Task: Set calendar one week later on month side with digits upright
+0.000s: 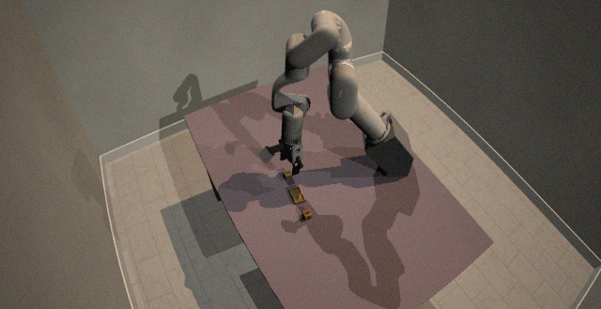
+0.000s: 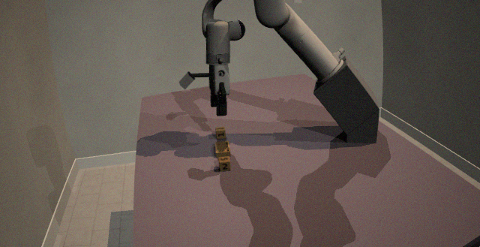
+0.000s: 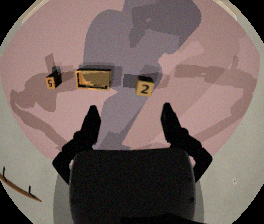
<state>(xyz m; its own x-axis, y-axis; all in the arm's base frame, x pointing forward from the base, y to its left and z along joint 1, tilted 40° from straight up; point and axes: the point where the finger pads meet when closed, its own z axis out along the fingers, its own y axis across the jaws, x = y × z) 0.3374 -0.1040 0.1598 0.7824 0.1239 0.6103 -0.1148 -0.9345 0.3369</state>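
Note:
An empty tray (image 1: 297,195) (image 2: 222,148) (image 3: 95,79) lies flat on the table between two loose yellow cubes. One cube (image 1: 287,175) (image 2: 220,133) (image 3: 144,86) stands on the table past the tray's far end; a 2 shows on it in the wrist view and a sideways 1 in the exterior view. The other cube (image 1: 307,214) (image 2: 224,164) (image 3: 54,80) stands at the near end; the exterior view shows a 5 on top and a 2 on its side. My gripper (image 1: 295,168) (image 2: 221,112) (image 3: 130,111) is open and empty, above the far cube. No month name is readable.
The pink table (image 1: 376,215) (image 2: 180,209) carries the tray and cubes, with arm shadows across them. The arm's dark base block (image 1: 392,151) (image 2: 349,104) stands to the right. The table's left edge runs beyond the tray in the top view.

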